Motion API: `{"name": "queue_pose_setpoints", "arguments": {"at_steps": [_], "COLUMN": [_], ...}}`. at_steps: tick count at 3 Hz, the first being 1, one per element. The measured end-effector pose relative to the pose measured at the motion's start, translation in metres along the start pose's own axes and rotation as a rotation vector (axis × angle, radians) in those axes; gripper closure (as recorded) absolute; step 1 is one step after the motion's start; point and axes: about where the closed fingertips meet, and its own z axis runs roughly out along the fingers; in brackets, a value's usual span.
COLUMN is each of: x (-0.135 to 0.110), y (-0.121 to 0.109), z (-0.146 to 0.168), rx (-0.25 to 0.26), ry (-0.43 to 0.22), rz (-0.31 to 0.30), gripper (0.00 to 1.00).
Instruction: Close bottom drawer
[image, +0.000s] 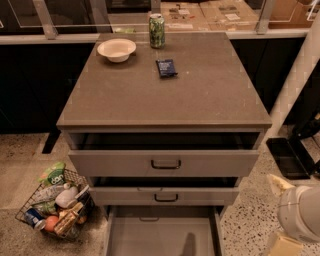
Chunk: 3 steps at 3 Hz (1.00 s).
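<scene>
Standing in the middle, the cabinet (165, 95) has its bottom drawer (160, 234) pulled far out at 6 o'clock, plain grey inside showing. At 4 o'clock the tool (286, 215) sits right of that drawer, apart from it. It is wide open.

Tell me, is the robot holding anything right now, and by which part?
Nothing, as far as can be seen. The gripper is at the lower right edge, beside the cabinet, apart from the open bottom drawer.
</scene>
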Motion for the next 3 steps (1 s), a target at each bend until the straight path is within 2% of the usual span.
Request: {"name": "queue_pose_setpoints", "arguments": {"at_steps": [1,2,3], "x": [-0.002,0.003,0.019], "y": [0.015,0.039,0.062], "z": [0.047,0.085,0.109], "rx": [0.001,-0.003,-0.002], "ry": [0.017,0.086,0.171], "rz": [-0.047,-0.129,-0.205], "gripper": [0.0,0.0,0.0]}}
